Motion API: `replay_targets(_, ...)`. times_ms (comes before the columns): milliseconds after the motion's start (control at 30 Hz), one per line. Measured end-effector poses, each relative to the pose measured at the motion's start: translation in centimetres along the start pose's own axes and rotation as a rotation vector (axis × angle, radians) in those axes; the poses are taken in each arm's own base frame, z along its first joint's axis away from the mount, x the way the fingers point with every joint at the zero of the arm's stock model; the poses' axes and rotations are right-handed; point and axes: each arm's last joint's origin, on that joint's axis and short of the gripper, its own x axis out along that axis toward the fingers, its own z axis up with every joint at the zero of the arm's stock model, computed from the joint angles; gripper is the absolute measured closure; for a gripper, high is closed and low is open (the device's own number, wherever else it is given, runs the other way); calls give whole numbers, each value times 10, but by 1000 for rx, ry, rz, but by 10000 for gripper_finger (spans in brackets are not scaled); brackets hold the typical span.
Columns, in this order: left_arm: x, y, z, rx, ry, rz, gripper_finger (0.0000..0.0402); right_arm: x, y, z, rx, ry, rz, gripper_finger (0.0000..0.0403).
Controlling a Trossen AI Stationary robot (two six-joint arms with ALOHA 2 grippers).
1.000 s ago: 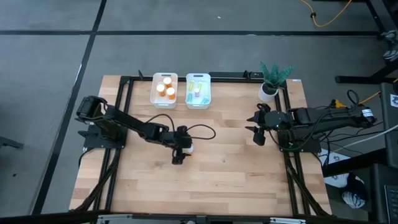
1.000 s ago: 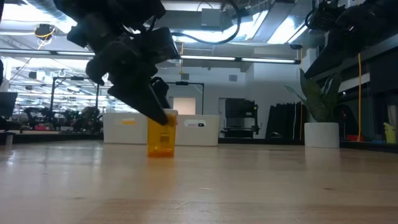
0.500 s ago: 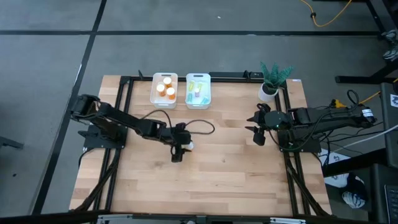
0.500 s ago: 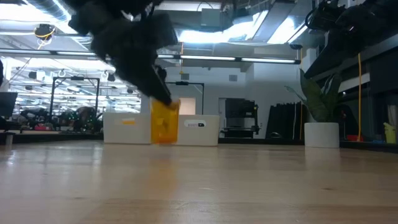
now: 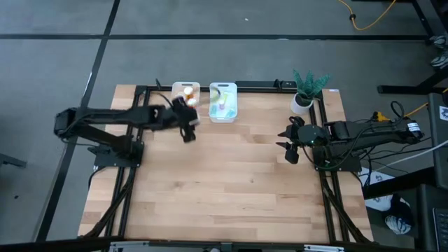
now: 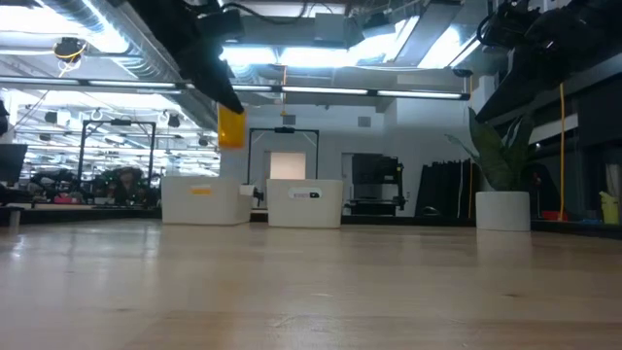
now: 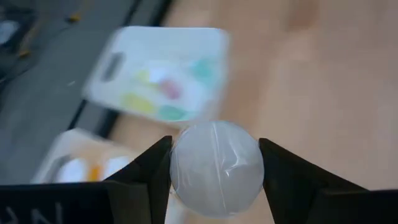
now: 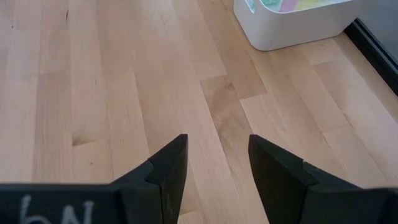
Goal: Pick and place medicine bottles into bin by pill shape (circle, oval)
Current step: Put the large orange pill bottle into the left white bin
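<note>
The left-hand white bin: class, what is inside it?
The left-hand white bin holds orange bottles with white caps. The left gripper, carrying another orange bottle, covers the bin's near end, so the full count stays hidden.

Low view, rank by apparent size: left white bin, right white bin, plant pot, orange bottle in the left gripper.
1. left white bin
2. right white bin, only a little narrower, so nearly a tie
3. plant pot
4. orange bottle, held in the air by the left gripper; its distance from the camera may differ, so its true rank is unsure.
</note>
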Motion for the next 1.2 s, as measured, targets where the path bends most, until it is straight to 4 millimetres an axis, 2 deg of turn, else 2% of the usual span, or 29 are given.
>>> replay_targets(200,7,59,-11,-145,62,162,216,0,0,0,0,0,0,231)
replay_targets(367,27,85,-40,-253,160,93,216,0,0,0,0,1,0,231)
replay_targets(567,44,93,-65,-313,143,119,216,0,0,0,-1,4,-1,231)
replay_targets(867,57,84,-92,-320,142,117,216,0,0,0,0,4,-1,231)
replay_targets(1100,61,93,-101,-360,109,166,216,0,0,0,2,4,-1,231)
replay_targets(1200,62,97,-105,-383,118,136,216,0,0,0,2,4,-1,231)
